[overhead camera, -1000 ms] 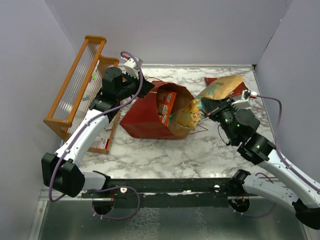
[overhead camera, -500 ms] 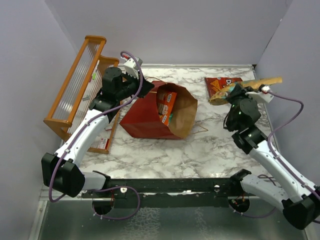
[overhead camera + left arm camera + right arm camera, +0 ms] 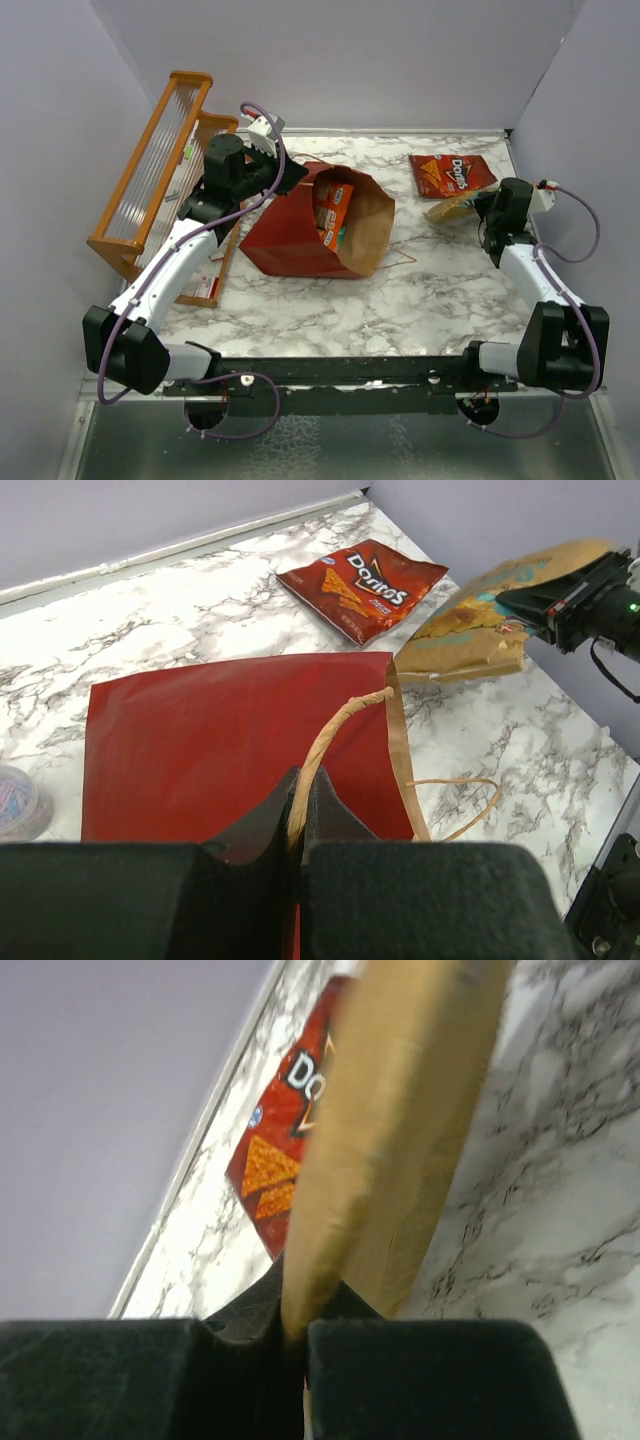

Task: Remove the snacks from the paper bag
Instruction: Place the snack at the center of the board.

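The dark red paper bag (image 3: 290,235) lies on its side, its brown mouth (image 3: 365,225) facing right. An orange packet (image 3: 333,205) and a bit of teal packet (image 3: 341,237) show inside. My left gripper (image 3: 287,176) is shut on the bag's twine handle (image 3: 335,730), its fingers pinched together (image 3: 303,795). My right gripper (image 3: 487,206) is shut on the edge of the large orange-yellow chip bag (image 3: 455,208), held low over the table right of the paper bag (image 3: 400,1110). The dark red Doritos bag (image 3: 452,174) lies flat just behind it (image 3: 285,1165).
An orange wooden rack (image 3: 160,165) stands along the left wall. A small red and white box (image 3: 203,287) lies by the left arm. A second twine handle (image 3: 465,800) lies loose on the marble. Grey walls close in on the back and both sides.
My right gripper has carried the chip bag from the paper bag's mouth to the right and lowered it near the Doritos bag. The left arm and the paper bag have not moved.
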